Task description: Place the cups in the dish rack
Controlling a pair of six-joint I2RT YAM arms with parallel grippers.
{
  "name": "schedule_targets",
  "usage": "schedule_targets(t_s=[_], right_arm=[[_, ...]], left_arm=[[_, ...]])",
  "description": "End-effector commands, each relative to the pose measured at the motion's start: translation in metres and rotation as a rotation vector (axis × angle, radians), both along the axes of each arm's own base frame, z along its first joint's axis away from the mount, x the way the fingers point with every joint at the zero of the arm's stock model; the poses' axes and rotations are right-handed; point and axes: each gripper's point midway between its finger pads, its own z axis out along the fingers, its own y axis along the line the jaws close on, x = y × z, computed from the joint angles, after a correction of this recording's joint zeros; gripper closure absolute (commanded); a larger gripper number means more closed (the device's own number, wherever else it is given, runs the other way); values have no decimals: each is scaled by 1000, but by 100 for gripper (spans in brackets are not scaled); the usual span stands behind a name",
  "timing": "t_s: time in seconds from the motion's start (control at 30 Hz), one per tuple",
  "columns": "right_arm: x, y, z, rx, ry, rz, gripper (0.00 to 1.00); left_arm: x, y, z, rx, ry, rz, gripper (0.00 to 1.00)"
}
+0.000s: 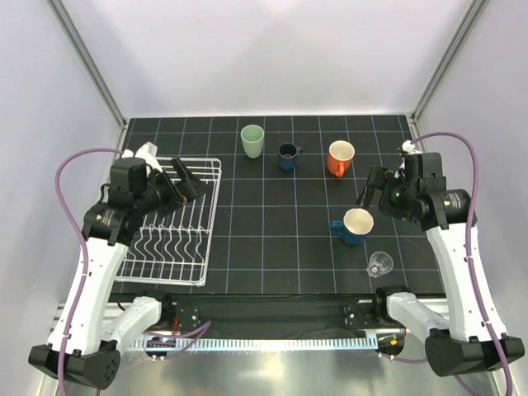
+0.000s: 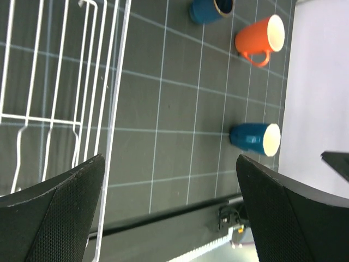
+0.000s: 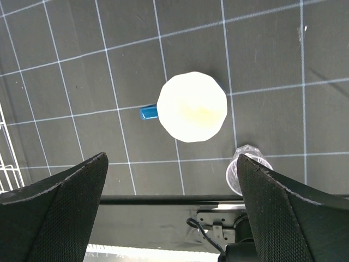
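**Both grippers wide, five cups waiting on the mat**

Left gripper (image 1: pixel 188 181) hangs with its jaws spread wide and nothing between them, over the far right corner of the rack (image 1: pixel 169 243). Its wrist view looks past the rack's white wires and out across the mat (image 1: pixel 272 247).

Right gripper (image 1: pixel 369 188) is just as wide and just as empty. It hovers above the blue mug (image 1: pixel 357 225), and the wrist view looks straight down into the mug's pale inside, handle pointing left.

The glass (image 1: pixel 380 264) stands just near and right of that mug, close to the mat's near edge.

Out along the far row there are three more. The green tumbler (image 1: pixel 252 140) sits to the left and the dark mug (image 1: pixel 288 155) in the middle. The orange mug (image 1: pixel 340 157) stands on the right, white inside showing. They are spaced apart, none touching.

The rack lies on the left side of the mat, tines in rows, its long side running near to far. All five cups stand on the mat to its right, outside it.
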Motion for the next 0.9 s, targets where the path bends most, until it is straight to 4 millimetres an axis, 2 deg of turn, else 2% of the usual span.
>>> schedule_targets(t_s=[0.0,0.1,0.23,0.4,0.5,0.6,0.73,0.87], right_arm=[[7,-1,23,-23,-66,37,0],[11,1,21,-24,-50,51,0],[12,5,8,-10,21,66,0],[9,8,-22,-19,144,103,1],[6,9,-34,-58,204,113,4],[5,11,-38,-87,202,112,7],[3,17,-46,-63,218,100,20],[5,29,-54,-43,218,110,26]], left_arm=[[-10,-7,-1,-24,14,-60,1],[-9,-5,-8,-18,58,-51,0],[-11,-1,-13,-17,82,-21,0],[-15,0,-11,1,61,-35,0],[-17,1,-7,-5,42,-31,0],[-20,0,-6,-10,36,-39,0],[-24,-6,-8,-31,44,-71,0],[-24,-8,-7,-36,43,-80,0]])
